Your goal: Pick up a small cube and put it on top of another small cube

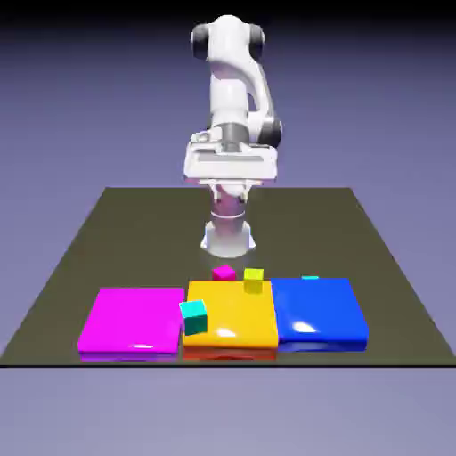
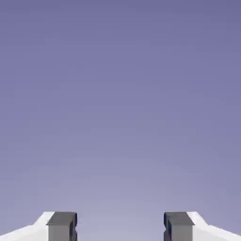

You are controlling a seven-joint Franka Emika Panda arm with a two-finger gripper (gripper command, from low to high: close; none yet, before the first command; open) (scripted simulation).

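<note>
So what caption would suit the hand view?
Open claw, empty, two grey fingertips framing only plain blue-violet backdrop.

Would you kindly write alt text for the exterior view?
A white robot arm stands folded near the middle of a dark table, behind magenta, orange and blue square pads. Small teal, magenta, yellow-green and cyan cubes sit around them.

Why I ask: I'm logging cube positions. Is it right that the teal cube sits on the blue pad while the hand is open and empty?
Not quite. In the exterior view the teal cube sits at the left edge of the orange pad, not on the blue pad. The hand is open and empty, as the hand view shows.
</note>
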